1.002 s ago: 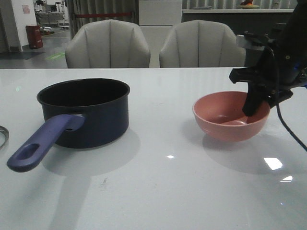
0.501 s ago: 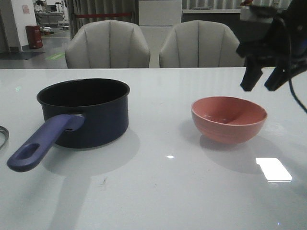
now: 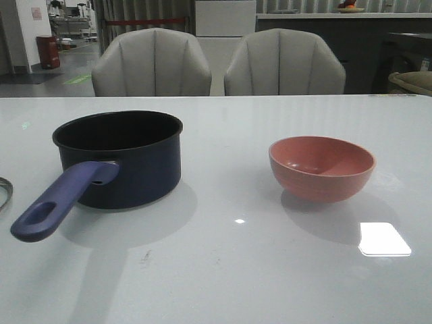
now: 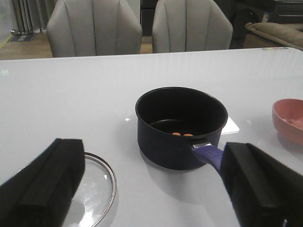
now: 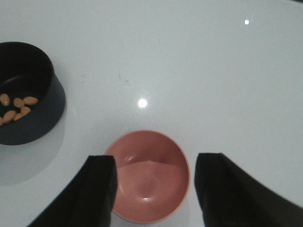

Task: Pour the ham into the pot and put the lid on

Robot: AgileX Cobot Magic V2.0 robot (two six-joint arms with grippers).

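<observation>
With the ham (image 5: 16,109) in the pot (image 3: 121,158) and both grippers (image 5: 154,189) (image 4: 151,189) released and empty, the left gripper must next fetch the lid (image 4: 92,189) at the pot's nine o'clock.

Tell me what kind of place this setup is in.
Probably a lab or showroom staged as a dining area, not a real kitchen: a white glossy table with two grey padded chairs behind it, the pot and a pink bowl on it, no stove, and an open hall with equipment beyond.
</observation>
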